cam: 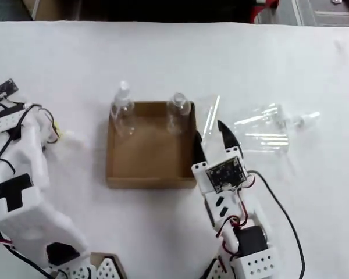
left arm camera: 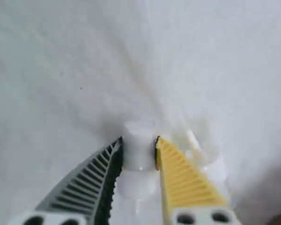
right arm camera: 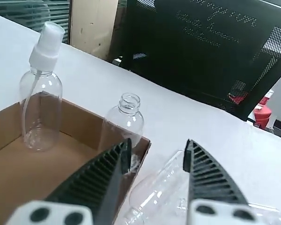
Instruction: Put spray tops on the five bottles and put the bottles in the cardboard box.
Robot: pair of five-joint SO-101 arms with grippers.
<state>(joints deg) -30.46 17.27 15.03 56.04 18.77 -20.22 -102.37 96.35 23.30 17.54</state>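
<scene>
**While the left gripper clamps a spray top, the right one stands open beside the box**

As seen from its own wrist, the left gripper [left arm camera: 138,141] is closed on a white spray top [left arm camera: 139,129]. The grey and the yellow finger press it from both sides, and it stands on the white table [cam: 163,52]. In the high view this arm is at the left side, well apart from the cardboard box [cam: 151,181].

The right gripper [cam: 209,131] is just beside the right wall of the box, with its black fingers spread and nothing held between them. Beyond its fingertips, a lying clear bottle [right arm camera: 154,185] rests on the table close to the box corner. It is under the gap of the fingers, but they do not touch it.

Inside the box, two bottles stand upright against the far wall. The capped bottle [cam: 123,113] is in the far left corner and carries a white spray top on its neck. The open bottle [cam: 177,111] is in the far right corner, near the right gripper, and its neck is bare.

Farther to the right of this gripper, more clear bottles [cam: 262,131] lie on their sides on the table, and one of them has a white top at its end.

Behind the table stands a black mesh chair [right arm camera: 215,47].
</scene>
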